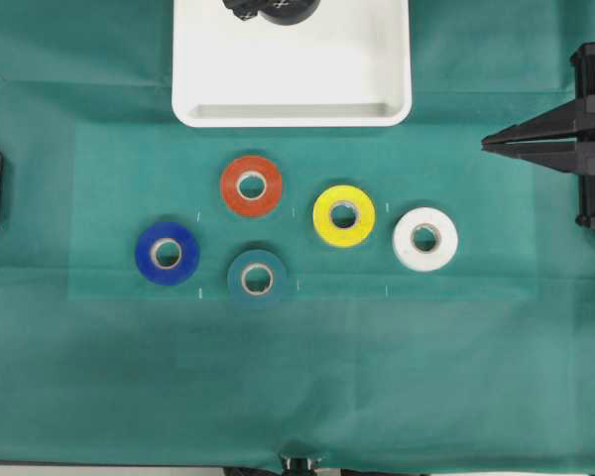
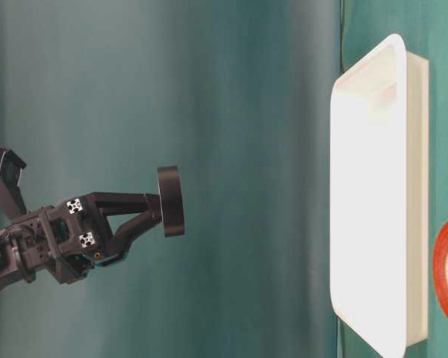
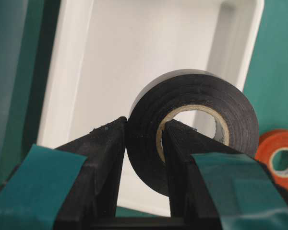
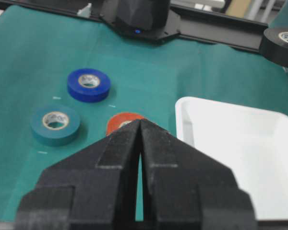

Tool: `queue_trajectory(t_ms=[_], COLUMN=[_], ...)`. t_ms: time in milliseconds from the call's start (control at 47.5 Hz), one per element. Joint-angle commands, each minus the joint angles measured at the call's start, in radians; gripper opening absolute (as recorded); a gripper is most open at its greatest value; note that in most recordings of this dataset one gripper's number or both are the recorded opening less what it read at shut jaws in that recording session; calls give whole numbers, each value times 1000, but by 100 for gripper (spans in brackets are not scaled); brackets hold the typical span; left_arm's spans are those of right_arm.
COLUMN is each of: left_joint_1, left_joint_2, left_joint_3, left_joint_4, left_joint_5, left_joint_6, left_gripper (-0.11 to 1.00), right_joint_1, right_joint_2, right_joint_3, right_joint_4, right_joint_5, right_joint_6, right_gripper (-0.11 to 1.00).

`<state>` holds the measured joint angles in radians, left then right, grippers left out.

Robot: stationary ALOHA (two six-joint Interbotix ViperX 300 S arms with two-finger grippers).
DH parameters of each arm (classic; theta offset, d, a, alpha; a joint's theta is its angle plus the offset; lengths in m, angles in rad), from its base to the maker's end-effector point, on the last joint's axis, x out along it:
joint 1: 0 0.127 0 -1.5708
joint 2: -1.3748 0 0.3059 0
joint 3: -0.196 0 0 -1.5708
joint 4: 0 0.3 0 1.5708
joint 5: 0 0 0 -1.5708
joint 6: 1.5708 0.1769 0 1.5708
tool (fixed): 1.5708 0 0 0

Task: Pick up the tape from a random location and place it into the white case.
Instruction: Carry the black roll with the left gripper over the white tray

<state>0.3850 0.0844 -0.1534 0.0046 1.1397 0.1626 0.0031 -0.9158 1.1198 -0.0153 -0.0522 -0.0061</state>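
Note:
The tape [image 3: 201,91], a black roll with a pale core, is held flat in my left gripper [image 3: 145,123]. One finger presses its outer face and the other passes through the core. In the table-level view the tape [image 2: 171,201] hangs in the air, well clear of the white case [image 2: 373,194]. From overhead the roll [image 1: 296,10] sits over the far edge of the white case [image 1: 292,111]. My right gripper [image 1: 488,145] is shut with nothing in it, parked at the right side of the table. Its own camera shows its fingers [image 4: 129,143] pressed together.
Five other rolls lie on the green cloth in front of the case: orange [image 1: 251,185], yellow [image 1: 343,215], white [image 1: 425,239], blue [image 1: 168,254] and teal [image 1: 257,279]. The left arm's base [image 4: 137,17] stands at the far side in the right wrist view.

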Motion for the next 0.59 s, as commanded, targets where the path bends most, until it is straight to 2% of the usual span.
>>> queue_trajectory(t_ms=[0, 568], left_joint_1=[0, 0], left_joint_2=[-20, -25], left_joint_3=[-25, -18], left_joint_4=[0, 0], left_joint_5=[-3, 6], left_joint_6=[0, -2], left_gripper=[20, 20], right_joint_1=[0, 0], right_joint_2=[5, 5], right_joint_3=[-29, -29], right_joint_4=[-2, 0], right_joint_5=[-5, -6], right_joint_6=[0, 2], right_gripper=[0, 0])
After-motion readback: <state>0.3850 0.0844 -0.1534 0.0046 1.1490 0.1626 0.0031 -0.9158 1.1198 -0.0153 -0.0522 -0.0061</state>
